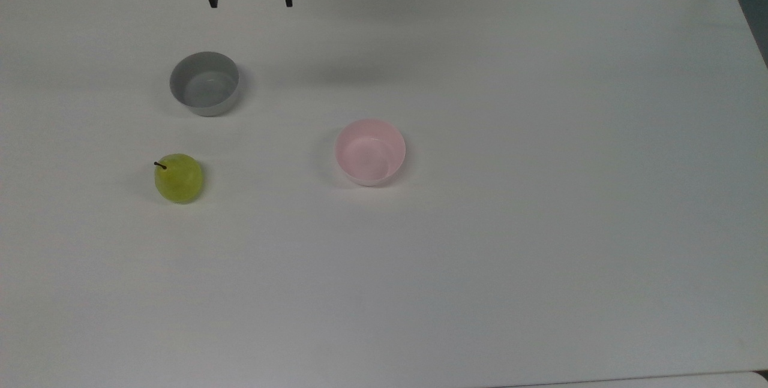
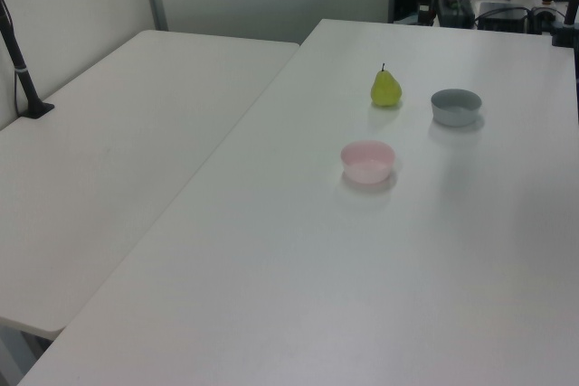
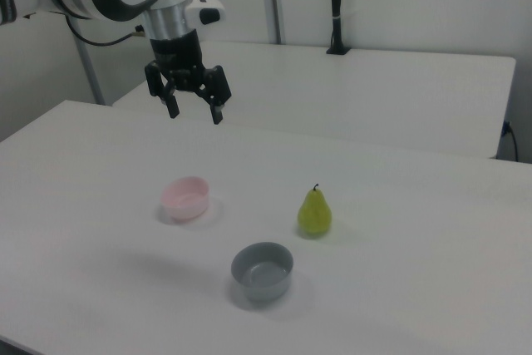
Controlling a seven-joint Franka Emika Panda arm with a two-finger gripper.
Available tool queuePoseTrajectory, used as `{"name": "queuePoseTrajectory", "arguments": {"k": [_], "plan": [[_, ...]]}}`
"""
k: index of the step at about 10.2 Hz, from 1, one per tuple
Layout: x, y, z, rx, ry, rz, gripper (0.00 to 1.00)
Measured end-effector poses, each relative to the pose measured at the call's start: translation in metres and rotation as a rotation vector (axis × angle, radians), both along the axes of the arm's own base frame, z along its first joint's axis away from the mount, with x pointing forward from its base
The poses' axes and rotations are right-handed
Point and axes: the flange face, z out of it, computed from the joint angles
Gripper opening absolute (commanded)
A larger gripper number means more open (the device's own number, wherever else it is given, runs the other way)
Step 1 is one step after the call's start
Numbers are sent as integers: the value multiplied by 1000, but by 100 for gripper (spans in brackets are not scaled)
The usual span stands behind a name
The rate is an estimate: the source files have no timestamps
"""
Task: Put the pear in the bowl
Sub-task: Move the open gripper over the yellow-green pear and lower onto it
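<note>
Glossy yellow-green skin marks the pear [image 1: 179, 179] as smooth and probably slippery, and it looks rigid and light (a guess), so the swollen lower belly seems a safer hold than the narrow neck or thin dark stem. It stands upright on the matte white table [image 1: 510, 244], well apart from the smooth pale pink bowl [image 1: 370, 152] and the grey bowl [image 1: 204, 83], while the gripper [image 3: 193, 114] hangs high with fingers spread, holding nothing

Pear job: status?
Gripper open, high above the table, holding nothing. Pear upright on the table, untouched. Pink bowl empty. Grey bowl sits apart from both; nothing in the way.
</note>
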Motion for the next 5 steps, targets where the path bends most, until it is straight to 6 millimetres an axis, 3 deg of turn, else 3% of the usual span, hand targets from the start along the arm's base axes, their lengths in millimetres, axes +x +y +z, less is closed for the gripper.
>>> {"name": "queuePoseTrajectory", "arguments": {"k": [3, 5], "plan": [[-3, -40, -6, -15, 14, 137, 100], [2, -67, -20, -52, 32, 153, 100]]}}
